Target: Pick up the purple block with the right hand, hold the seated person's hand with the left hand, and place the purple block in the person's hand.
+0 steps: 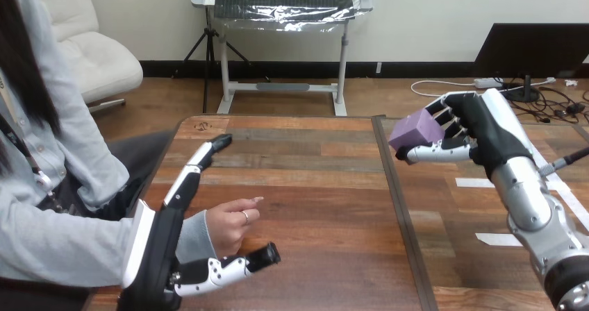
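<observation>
slowly carry the purple block (415, 132), gripped in the right hand (479, 132), toward 8 o'clock, over the person's hand (229, 228); left hand (158, 255) straight-fingered.

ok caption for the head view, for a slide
Right hand grips the purple block; open left hand lies alongside the person's hand, not yet holding it.

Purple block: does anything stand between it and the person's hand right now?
Nothing visible does. The purple block sits in the right robot hand, and only tabletop lies between it and the person's hand, which rests between the fingers and thumb of the left robot hand.
</observation>
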Controlling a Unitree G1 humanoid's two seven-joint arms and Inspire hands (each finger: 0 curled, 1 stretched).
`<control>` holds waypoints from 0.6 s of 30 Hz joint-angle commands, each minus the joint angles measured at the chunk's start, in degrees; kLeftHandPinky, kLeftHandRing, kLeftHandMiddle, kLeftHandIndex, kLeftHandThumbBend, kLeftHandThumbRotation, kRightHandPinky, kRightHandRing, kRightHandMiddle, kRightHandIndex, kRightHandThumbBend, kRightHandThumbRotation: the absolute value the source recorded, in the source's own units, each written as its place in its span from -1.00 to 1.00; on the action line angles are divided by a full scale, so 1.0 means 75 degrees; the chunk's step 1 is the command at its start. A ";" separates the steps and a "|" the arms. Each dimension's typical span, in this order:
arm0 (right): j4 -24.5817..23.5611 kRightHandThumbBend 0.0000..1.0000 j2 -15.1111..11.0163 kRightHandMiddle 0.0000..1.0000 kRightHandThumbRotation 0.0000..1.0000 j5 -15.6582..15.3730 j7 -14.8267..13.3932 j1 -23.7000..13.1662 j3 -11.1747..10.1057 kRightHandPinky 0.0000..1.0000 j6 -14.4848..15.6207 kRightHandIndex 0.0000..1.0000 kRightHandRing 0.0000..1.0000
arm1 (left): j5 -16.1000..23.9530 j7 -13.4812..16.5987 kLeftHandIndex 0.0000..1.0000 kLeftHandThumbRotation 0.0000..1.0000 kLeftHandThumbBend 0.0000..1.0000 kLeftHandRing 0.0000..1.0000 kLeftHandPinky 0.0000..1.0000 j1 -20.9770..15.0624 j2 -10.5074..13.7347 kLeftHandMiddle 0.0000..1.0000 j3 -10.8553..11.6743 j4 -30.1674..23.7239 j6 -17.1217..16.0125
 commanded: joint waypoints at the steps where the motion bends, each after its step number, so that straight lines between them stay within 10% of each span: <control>1: -0.0402 0.47 0.0112 -0.06 -1.00 0.0127 -0.0096 -0.0131 -0.0174 -0.35 -0.0272 0.05 -0.23 | 0.0742 0.0642 0.79 -0.05 1.00 0.86 0.82 -0.0321 0.0283 0.85 0.0335 -0.0553 0.0310; 18: -0.0098 0.47 0.0393 -0.09 -1.00 0.0554 0.0112 0.0044 -0.0422 -0.36 -0.0872 0.02 -0.26 | 0.2522 0.2133 0.88 -0.04 1.00 0.90 0.80 -0.0555 0.1314 0.92 0.0126 -0.1108 0.2010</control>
